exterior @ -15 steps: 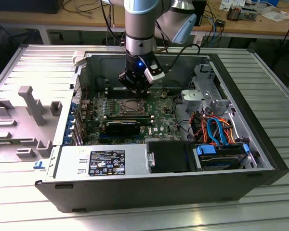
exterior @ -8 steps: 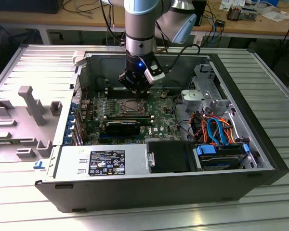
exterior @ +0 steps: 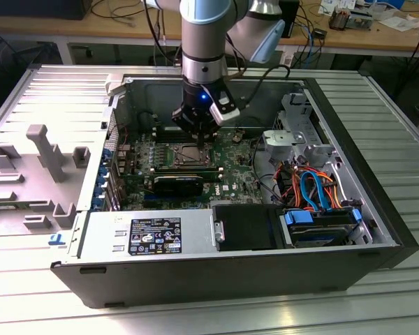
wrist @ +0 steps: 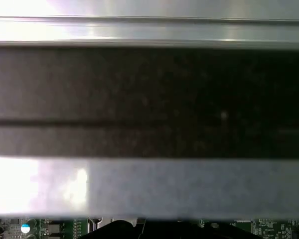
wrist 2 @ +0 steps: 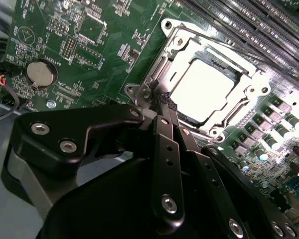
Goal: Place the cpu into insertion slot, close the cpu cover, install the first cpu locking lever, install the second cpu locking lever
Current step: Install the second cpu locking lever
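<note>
Exterior view first: a ribbed metal worktop (exterior: 377,112) carries an open computer case (exterior: 195,276) lying on its side, and a grey moulded tray (exterior: 28,174) sits just beside the case on the exterior view's left. Inside the case a green circuit board (exterior: 230,167) covers the floor, with a black drive box (exterior: 244,227) along the near wall and a bundle of blue and orange cables (exterior: 314,192) toward the exterior view's right. The robot arm (exterior: 206,42) comes straight down into the case, and its pincer (exterior: 197,137) hangs right over the insertion slot (exterior: 190,155) near the middle of the board.

Second wrist view shows the slot (wrist 2: 209,84) close up. The cpu cover (wrist 2: 249,92), a silvery frame, lies flat over the slot, and the cpu (wrist 2: 204,87) sits inside it, its bright metal top showing through the window. Long narrow memory slots (wrist 2: 249,25) run beside the socket, and a round coin battery (wrist 2: 42,73) sits well apart from it on the board. The pincer (wrist 2: 162,102) is drawn nearly together, its black fingertips (wrist 2: 170,105) meeting at the corner of the cover by a small metal tab (wrist 2: 144,92). Whether they actually pinch that tab I cannot tell.

First wrist view catches a thin strip of green board (wrist: 50,228) beneath a pale metal wall of the case (wrist: 149,186).
</note>
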Controlling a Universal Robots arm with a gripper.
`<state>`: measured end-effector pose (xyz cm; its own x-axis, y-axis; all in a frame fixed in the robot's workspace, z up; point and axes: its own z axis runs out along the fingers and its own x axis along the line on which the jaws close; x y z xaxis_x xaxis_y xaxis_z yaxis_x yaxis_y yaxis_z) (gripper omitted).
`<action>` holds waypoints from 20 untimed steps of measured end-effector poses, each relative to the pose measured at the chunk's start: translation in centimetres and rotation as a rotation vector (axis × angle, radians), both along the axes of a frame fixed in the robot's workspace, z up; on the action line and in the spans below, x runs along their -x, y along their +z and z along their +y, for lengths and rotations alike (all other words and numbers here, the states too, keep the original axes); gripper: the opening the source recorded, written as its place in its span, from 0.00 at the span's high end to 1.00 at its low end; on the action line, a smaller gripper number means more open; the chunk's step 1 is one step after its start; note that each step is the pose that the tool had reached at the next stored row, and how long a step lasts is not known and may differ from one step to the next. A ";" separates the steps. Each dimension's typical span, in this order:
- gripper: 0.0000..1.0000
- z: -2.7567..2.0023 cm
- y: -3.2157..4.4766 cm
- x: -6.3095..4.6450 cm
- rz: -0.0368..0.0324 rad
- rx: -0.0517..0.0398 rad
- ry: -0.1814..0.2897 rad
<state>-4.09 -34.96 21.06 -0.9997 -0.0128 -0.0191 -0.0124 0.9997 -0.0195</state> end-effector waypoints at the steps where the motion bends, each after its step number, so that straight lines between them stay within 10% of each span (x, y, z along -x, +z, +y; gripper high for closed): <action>1: 0.89 -0.13 0.00 0.0 0.0000 0.0000 0.000; 20: 0.89 -0.94 2.01 0.0 0.0004 0.0046 0.000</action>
<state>-4.09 -35.90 23.07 -0.9997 -0.0128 -0.0187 -0.0124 0.9996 -0.0241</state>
